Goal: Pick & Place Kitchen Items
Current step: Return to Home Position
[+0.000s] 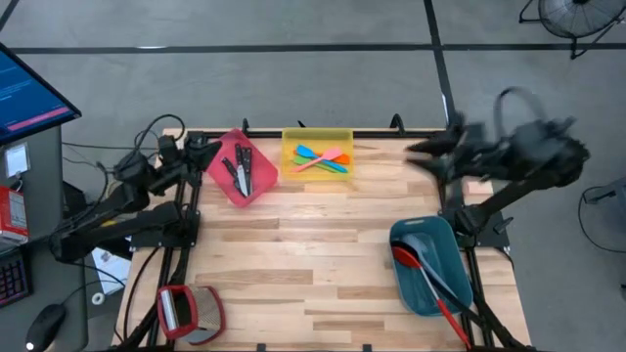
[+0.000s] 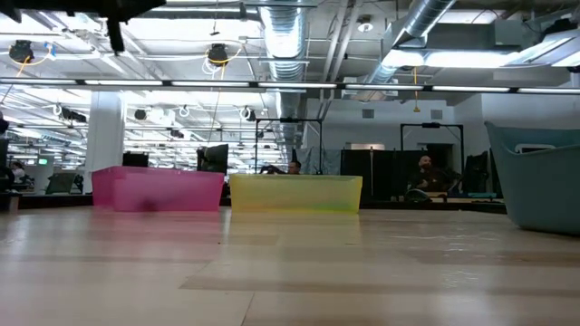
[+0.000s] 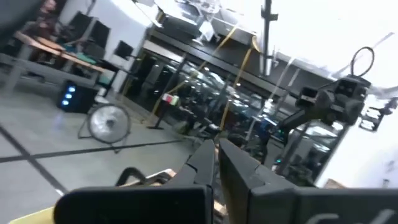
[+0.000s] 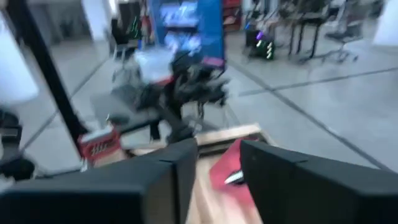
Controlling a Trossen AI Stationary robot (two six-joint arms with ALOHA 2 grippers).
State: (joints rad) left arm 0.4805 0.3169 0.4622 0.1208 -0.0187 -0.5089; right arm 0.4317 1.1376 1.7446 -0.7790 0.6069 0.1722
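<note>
Steel knives are seen in the far-left pink bin, spatulas in the yellow bin, spoons in the near-right teal bin, so homing is judged in hand, with the left gripper closed empty, the right gripper seemingly parted and empty, and only parking required next.

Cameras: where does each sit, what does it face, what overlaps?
High view: overhead, straight down on the table; left arm and right arm both show.
Low view: table height, level toward pink bin and yellow bin; part of the left arm shows.
Left wrist view: faces the room; own shut fingers, right arm beyond.
Right wrist view: faces the pink bin; own open fingers, left arm beyond.
Shared: high, low, right wrist views show the pink bin.
</note>
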